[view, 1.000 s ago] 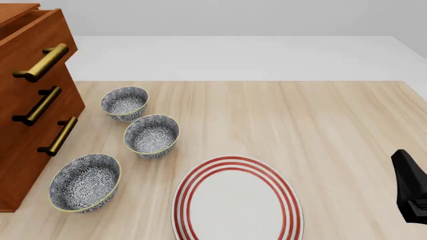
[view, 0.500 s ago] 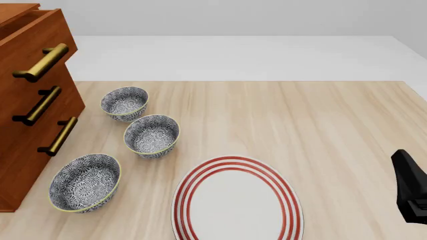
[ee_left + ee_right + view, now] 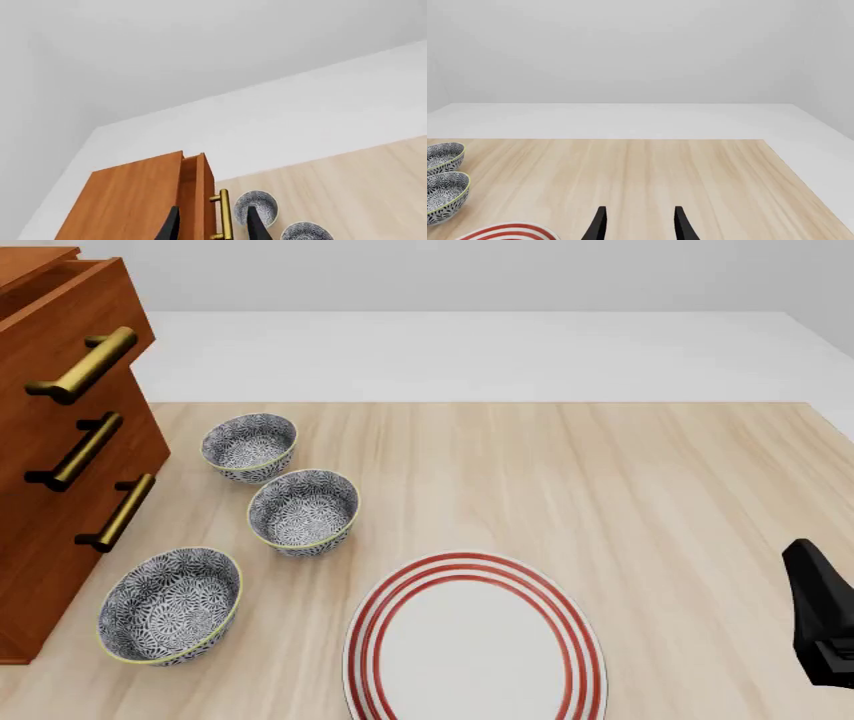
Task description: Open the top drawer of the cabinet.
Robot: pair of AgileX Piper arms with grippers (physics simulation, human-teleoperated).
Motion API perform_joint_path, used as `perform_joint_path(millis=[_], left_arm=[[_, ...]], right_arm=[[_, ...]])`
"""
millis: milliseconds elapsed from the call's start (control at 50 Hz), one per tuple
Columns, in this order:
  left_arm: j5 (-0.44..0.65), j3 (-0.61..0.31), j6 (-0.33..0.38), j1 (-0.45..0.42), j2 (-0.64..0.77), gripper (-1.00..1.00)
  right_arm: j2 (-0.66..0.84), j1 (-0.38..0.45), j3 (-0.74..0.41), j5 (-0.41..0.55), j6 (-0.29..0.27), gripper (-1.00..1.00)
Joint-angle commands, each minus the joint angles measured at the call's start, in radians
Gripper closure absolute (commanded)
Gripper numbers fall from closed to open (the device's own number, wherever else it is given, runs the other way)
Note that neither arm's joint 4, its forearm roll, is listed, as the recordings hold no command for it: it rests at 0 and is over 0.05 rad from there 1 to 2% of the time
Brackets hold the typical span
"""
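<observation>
Reddish-brown wood marks the cabinet [image 3: 60, 455] at the tabletop's left edge, its top drawer [image 3: 54, 310] standing well out from the two below, so we judge it already pulled open. Our left gripper [image 3: 212, 225] hangs with fingers apart well back from the brass handle [image 3: 224, 212]; next we leave the drawer as it is. Our right gripper [image 3: 639, 225] idles, fingers apart.

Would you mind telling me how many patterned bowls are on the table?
3, all beside the cabinet: far bowl, middle bowl, and near bowl left of the striped plate. None seems hidden.
</observation>
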Motion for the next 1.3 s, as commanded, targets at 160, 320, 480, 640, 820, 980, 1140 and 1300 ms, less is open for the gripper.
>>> perform_joint_path(millis=[160,320,480,640,820,980,1140,1300], left_arm=[[0.074,-0.024,-0.11,0.008,-0.002,-1.0],[0.077,-0.024,-0.147,0.026,0.007,-1.0],[0.077,-0.019,-0.195,0.037,0.014,-1.0],[0.095,-0.057,-0.245,0.057,0.044,-1.0],[0.112,-0.051,-0.25,0.06,0.074,-1.0],[0.104,-0.033,-0.257,0.058,0.095,-1.0],[0.099,-0.019,-0.245,0.064,0.109,-1.0],[0.076,0.01,-0.245,0.072,0.113,-1.0]], right_arm=[[0.0,0.0,0.0,0.0,0.0,-1.0],[0.0,0.0,0.0,0.0,0.0,-1.0],[0.0,0.0,0.0,0.0,0.0,-1.0],[0.0,0.0,0.0,0.0,0.0,-1.0],[0.0,0.0,0.0,0.0,0.0,-1.0],[0.0,0.0,0.0,0.0,0.0,-1.0],[0.0,0.0,0.0,0.0,0.0,-1.0],[0.0,0.0,0.0,0.0,0.0,-1.0]])
